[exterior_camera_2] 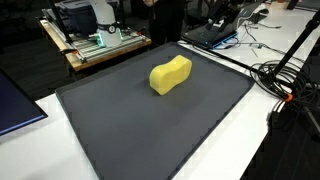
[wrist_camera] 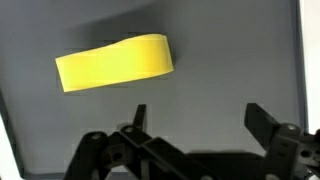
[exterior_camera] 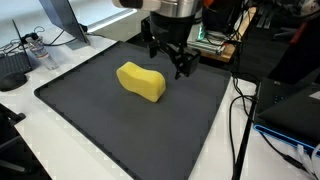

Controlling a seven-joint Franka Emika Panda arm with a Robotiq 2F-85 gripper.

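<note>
A yellow, peanut-shaped sponge (exterior_camera: 141, 81) (exterior_camera_2: 171, 75) stands on its long edge on a dark grey mat (exterior_camera: 120, 130) (exterior_camera_2: 120, 130). My gripper (exterior_camera: 168, 60) hangs open well above the mat, a short way behind and beside the sponge, touching nothing. In the wrist view the sponge (wrist_camera: 113, 62) lies ahead and to the left of my gripper (wrist_camera: 197, 112). Its two black fingers stand wide apart, with only bare mat (wrist_camera: 220, 60) between them.
The mat covers a white table (exterior_camera: 60, 150). A wooden rack with electronics (exterior_camera_2: 100, 40) and a laptop (exterior_camera_2: 215, 35) stand beyond the mat's far edge. Black cables (exterior_camera_2: 290, 85) (exterior_camera: 240, 110) trail along one side. A monitor (exterior_camera: 65, 20) stands at a corner.
</note>
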